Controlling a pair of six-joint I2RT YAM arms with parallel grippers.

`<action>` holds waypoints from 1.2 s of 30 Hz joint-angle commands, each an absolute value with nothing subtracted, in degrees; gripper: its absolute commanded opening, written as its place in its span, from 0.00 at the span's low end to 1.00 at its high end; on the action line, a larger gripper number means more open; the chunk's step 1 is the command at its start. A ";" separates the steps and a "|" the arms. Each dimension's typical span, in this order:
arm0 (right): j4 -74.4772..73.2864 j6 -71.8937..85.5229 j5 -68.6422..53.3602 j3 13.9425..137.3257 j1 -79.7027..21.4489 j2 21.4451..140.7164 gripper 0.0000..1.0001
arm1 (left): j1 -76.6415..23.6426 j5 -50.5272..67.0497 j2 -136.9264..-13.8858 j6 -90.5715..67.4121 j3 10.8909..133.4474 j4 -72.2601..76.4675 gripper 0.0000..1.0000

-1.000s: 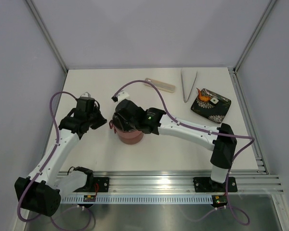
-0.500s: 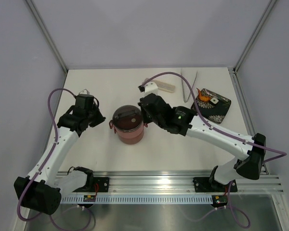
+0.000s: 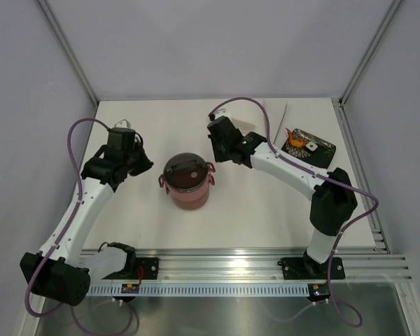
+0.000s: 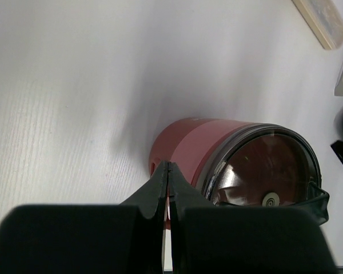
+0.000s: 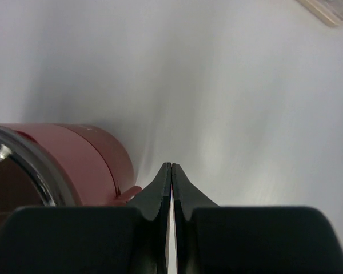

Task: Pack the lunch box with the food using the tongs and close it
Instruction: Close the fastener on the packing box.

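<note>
White tabletop (image 3: 140, 217) bears one lunch box (image 3: 187, 179) and one black tray (image 3: 316, 158).

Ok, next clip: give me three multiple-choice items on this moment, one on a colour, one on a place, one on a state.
1. What colour is the wall of the round lunch box with the dark lid? A maroon; B blue; C green.
2. Where do the orange-red food pieces lie? A in the lunch box; B on the black patterned rectangular tray; C on the bare table.
3. How are the left fingers? A open wide; B shut on the tongs; C shut on nothing.

Answers: A, both wrist views show maroon sides. B, the top view shows them on the tray at the far right. C, the left wrist view shows the tips pressed together with nothing between them.
</note>
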State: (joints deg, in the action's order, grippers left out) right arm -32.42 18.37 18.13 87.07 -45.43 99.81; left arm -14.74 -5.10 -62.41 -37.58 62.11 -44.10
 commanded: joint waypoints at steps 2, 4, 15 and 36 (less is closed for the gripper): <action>-29.09 14.51 9.60 92.98 -44.47 103.26 0.06 | -14.94 -4.31 -63.28 -36.30 62.05 -42.72 0.00; -28.83 13.98 7.83 93.60 -44.47 104.67 0.06 | -14.94 -4.13 -63.37 -36.30 61.61 -42.45 0.00; -26.11 11.78 -1.39 93.52 -44.30 106.35 0.06 | -15.03 -2.55 -63.72 -35.42 59.94 -41.84 0.00; -25.40 14.94 -3.96 83.24 -44.21 96.94 0.05 | -15.03 -4.13 -64.42 -34.80 60.29 -42.63 0.00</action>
State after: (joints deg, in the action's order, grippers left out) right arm -26.61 14.15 -3.75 84.25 -44.34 100.27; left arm -14.85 -3.31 -64.31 -35.79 59.42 -43.81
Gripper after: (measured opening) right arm 0.053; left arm 0.002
